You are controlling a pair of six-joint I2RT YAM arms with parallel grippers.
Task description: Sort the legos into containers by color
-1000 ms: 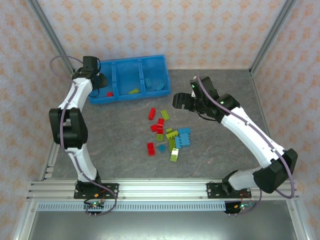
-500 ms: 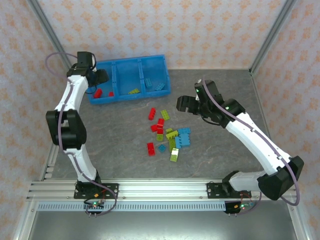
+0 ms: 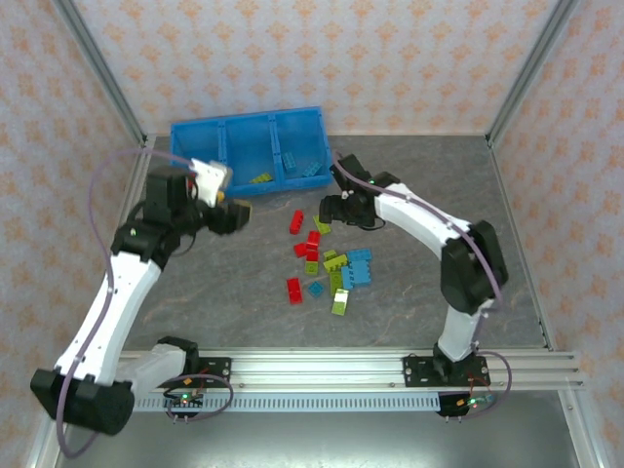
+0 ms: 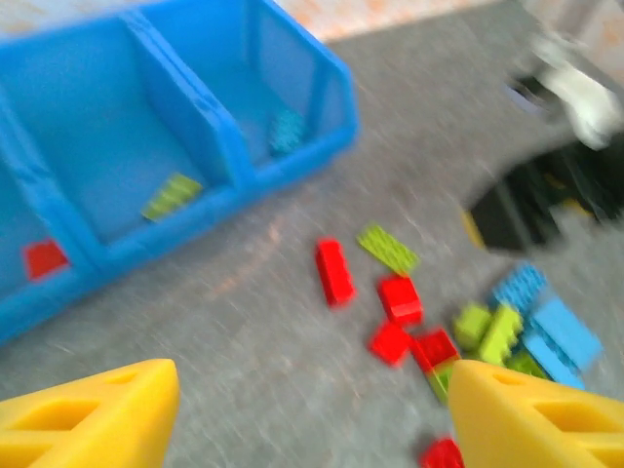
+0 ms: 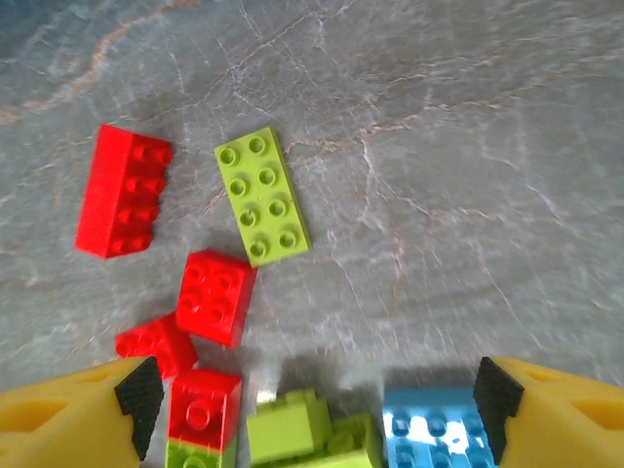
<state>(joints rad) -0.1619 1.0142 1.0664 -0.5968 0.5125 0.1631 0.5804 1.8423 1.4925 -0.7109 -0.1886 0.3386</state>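
Pointing away from right fingers (image 5: 58, 414), lime lego (image 5: 261, 196), studs-up

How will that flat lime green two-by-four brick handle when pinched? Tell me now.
The lime green brick looks like rigid moulded plastic, so it probably won't flex. Lying flat, studs up, it should slide rather than roll if nudged. Its thin, glossy edges may slip from the right gripper.

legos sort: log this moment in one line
left gripper open, empty | right gripper open over loose legos | tray: red brick, green brick, blue brick in separate compartments
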